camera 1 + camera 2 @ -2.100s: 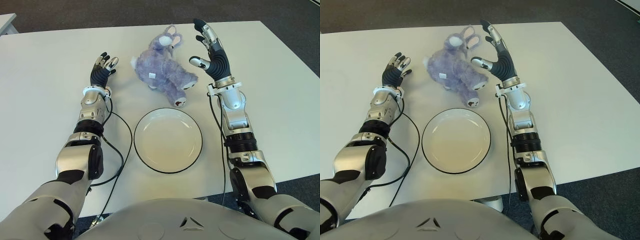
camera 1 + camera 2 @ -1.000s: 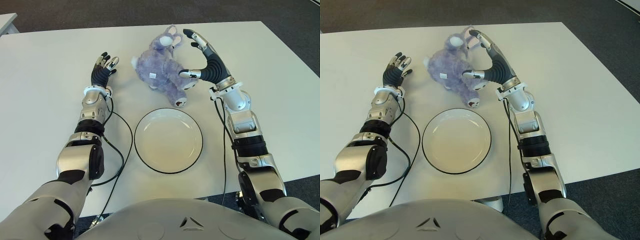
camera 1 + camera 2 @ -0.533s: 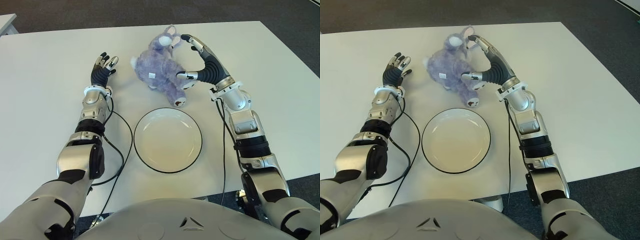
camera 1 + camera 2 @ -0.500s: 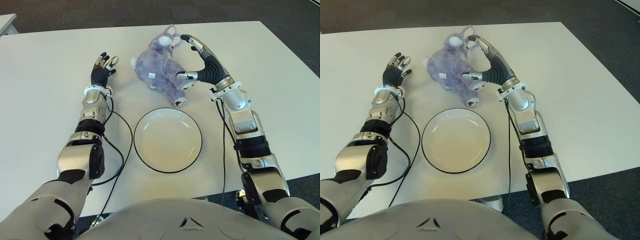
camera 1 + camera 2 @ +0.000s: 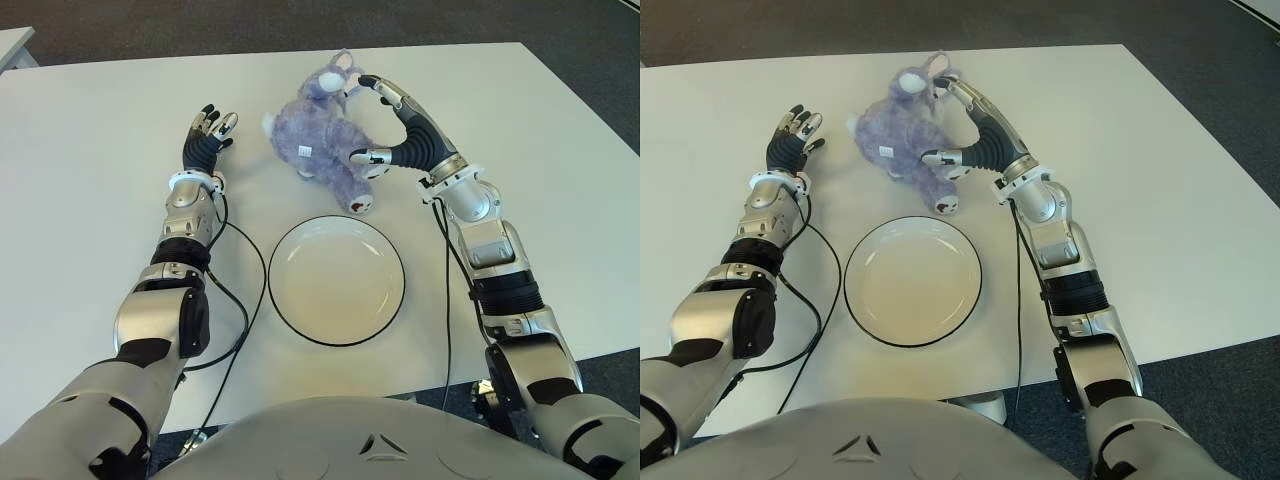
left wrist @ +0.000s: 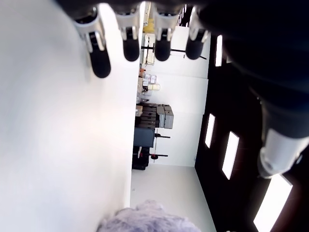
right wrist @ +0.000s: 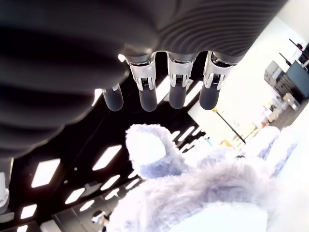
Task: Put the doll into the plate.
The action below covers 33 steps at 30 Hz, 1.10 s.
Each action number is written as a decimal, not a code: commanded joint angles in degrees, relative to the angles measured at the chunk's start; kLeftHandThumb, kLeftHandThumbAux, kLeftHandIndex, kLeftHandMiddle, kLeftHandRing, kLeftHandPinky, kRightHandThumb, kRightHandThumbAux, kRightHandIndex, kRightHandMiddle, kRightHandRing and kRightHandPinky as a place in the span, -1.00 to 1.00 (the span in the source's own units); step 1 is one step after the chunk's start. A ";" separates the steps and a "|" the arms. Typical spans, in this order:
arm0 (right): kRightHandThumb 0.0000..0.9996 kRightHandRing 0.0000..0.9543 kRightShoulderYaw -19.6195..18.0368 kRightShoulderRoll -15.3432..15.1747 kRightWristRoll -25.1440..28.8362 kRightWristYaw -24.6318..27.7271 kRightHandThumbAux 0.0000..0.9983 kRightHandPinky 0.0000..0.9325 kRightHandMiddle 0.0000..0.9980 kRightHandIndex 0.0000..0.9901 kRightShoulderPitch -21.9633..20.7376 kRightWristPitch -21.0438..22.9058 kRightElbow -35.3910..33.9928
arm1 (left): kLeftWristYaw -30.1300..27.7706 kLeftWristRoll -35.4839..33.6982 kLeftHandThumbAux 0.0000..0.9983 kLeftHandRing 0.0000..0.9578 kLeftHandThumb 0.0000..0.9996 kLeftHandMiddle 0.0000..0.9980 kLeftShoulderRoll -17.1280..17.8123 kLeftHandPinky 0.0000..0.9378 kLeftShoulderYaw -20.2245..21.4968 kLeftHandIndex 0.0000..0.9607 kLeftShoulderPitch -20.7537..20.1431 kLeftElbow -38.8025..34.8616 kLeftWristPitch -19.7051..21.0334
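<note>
- Right robot hand [image 5: 392, 125] arches over the purple plush doll [image 5: 322, 135], fingers spread, thumb at its flank, nothing gripped.
- Doll lies on the white bench [image 5: 80, 230], just beyond the empty plate [image 5: 336, 281].
- Left robot hand [image 5: 205, 137] shows left of the doll, fingers open.

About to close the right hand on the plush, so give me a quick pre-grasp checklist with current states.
1. Right hand spread around the purple plush doll: ok.
2. Fingers closed on the doll: not ok, open.
3. Doll lying on the white table, beyond the plate: ok.
4. White black-rimmed plate holds nothing: ok.
5. Left hand open, to the doll's left, apart from it: ok.
</note>
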 commanded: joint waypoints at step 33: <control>-0.76 -1.00 6.99 -6.79 -14.39 3.61 -0.02 -0.88 -1.00 -0.93 -4.18 0.68 2.84 | -0.14 0.14 0.22 -0.90 -0.84 -0.89 -1.28 -0.92 -0.33 -1.00 2.36 2.21 2.53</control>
